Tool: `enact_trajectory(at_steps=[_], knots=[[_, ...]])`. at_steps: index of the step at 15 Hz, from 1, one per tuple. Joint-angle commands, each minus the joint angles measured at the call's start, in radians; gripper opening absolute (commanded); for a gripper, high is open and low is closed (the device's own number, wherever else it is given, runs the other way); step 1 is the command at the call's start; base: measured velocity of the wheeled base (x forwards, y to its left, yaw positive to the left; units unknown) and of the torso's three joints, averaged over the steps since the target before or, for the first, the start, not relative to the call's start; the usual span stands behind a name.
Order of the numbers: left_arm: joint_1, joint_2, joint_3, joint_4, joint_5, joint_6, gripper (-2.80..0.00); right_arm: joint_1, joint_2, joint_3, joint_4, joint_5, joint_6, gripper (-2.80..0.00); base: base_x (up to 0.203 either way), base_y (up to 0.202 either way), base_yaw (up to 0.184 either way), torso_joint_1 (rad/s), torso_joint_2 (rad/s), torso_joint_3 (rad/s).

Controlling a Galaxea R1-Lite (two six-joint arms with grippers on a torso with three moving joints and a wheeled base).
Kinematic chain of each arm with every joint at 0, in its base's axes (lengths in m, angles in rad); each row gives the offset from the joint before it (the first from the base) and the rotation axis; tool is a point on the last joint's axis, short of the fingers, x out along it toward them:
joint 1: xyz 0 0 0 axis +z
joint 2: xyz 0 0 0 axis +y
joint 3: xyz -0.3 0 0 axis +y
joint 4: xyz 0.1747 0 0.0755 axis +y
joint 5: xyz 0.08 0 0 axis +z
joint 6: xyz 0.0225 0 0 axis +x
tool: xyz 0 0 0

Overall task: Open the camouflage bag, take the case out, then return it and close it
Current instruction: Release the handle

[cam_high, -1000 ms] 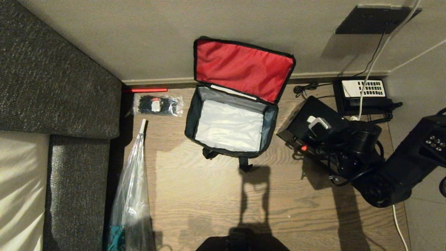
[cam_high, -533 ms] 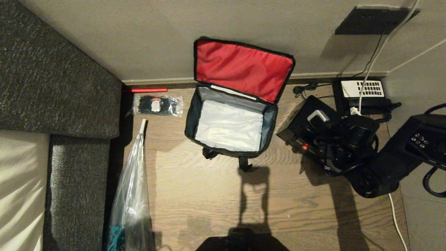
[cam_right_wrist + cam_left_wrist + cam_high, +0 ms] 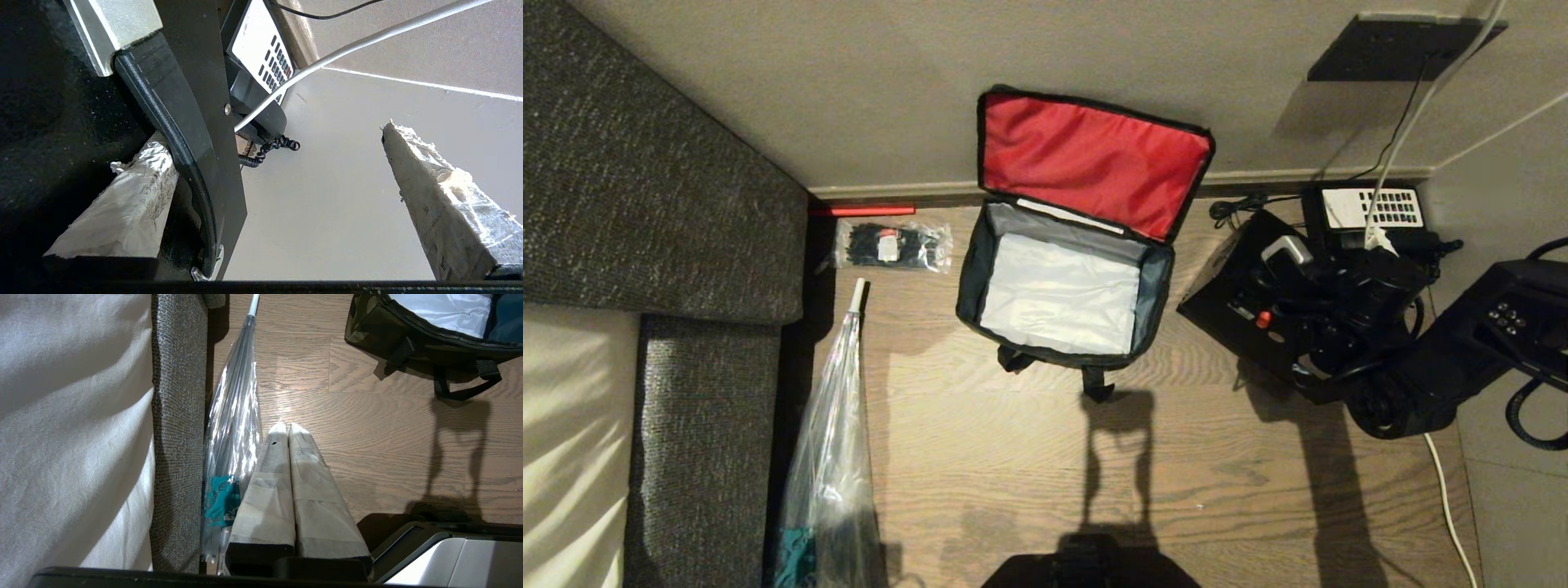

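The camouflage bag [image 3: 1066, 286] sits open on the wooden floor [image 3: 1029, 457], its red-lined lid [image 3: 1094, 159] standing back against the wall and its silvery inside bare; its long axis runs along the wall, the mouth facing up. To the right of the bag, just apart from it, the case [image 3: 1245, 290] lies on the floor, turned at a slant to the bag, its long axis running from beside the bag's right side away from the wall, toward my right arm, with the red spot on the side facing me. My right pincer [image 3: 282, 188] is over the case's far end, fingers spread wide: one finger [image 3: 122, 208] lies against the case by its handle, the other [image 3: 441, 196] hangs free in front of the plain grey wall. My left pincer [image 3: 288, 428] has its tips pressed together on nothing, parked low beside the wrapped umbrella [image 3: 235, 416], left of the bag.
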Motion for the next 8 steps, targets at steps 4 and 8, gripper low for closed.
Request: enact_trajectory(at_steps=[4, 8], knots=[[0.001, -0.003, 0.003, 0.0, 0.0, -0.001, -2.8, -0.028, 0.03, -0.034, -0.008, 0.003, -0.027, 0.0, 0.0, 0.0, 0.0, 0.0, 0.0, 0.0], [0.001, -0.002, 0.003, 0.0, 0.0, -0.001, -2.8, -0.039, 0.036, -0.048, 0.0, 0.006, -0.029, 0.0, 0.0, 0.0, 0.0, 0.0, 0.0, 0.0]])
